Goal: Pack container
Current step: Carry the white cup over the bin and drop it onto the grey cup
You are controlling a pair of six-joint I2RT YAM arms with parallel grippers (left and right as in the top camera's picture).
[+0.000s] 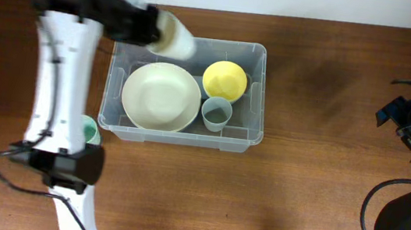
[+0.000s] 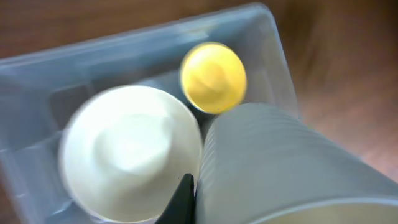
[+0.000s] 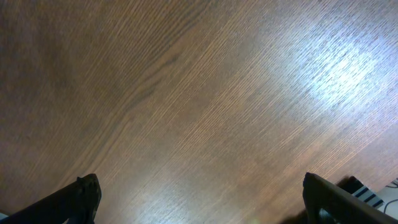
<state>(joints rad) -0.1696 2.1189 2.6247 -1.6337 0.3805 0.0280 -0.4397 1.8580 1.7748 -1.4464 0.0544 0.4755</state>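
The container (image 1: 179,138) is a big clear bin. It sits about mid surface (image 1: 296,205), w/ one long side facing the arms.

Inside it, on the L side, lies a big cream bowl (image 1: 161,96), open side up. In the container's back R part is a yellow bowl (image 1: 225,80), just beside the cream one. In front of the yellow bowl stands a small grey cup (image 1: 217,113). It's very close to both bowls, but I can't tell if it touches them.

The L hand (image 1: 151,30) is up over the container's back L corner. It's clamped on a pale cup (image 1: 174,37). The cup is tilted, not upright, and its far end pokes in over the container's back rim. In the L wrist cam the cup fills the lower R. One black finger (image 2: 184,198) shows next to its ribbed wall, and the two bowls are below.

The R hand (image 3: 202,199) is well off to the container's R side, over bare wood. Its fingers are wide apart & hold nothing.

A green thing (image 1: 90,129) peeks out just beside the container's front L corner. The L arm hides most of it, so I can't tell what it is.
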